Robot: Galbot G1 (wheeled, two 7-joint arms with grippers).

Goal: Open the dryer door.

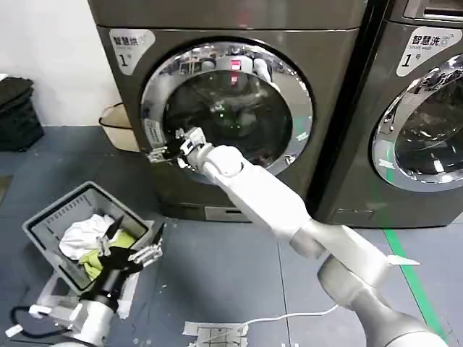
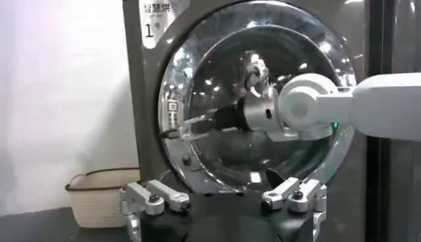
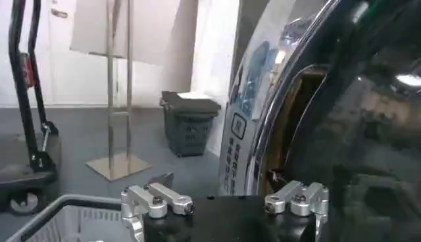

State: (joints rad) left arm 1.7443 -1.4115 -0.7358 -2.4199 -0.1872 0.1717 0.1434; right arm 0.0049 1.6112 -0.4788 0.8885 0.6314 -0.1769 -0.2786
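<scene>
- The dryer door [image 1: 228, 119], a large round door with a wide shiny chrome ring around dark glass and a small pink mark near its top, sits in the front of the grey machine on the left of the head view; beside it stands a second grey machine [image 1: 427, 108] with a similar chrome-ringed door.
- The right gripper [image 1: 172, 150] is at the left edge of the chrome ring, its fingers spread apart around the rim there, not clamped on anything I can make out.
- In the right wrist view the grip recess shows between the ring and the dark glass, and I judge the door is still shut; swinging it wide is left to do.
- The left gripper [image 1: 134, 249] hangs low over the floor, fingers released and holding nothing, beside the grey plastic laundry basket [image 1: 43, 220].
- That basket holds crumpled white and yellow-green cloth [image 1: 94, 238].
- A pale woven basket [image 1: 116, 126] stands by the wall left of the dryer; its contents cannot be made out.
</scene>
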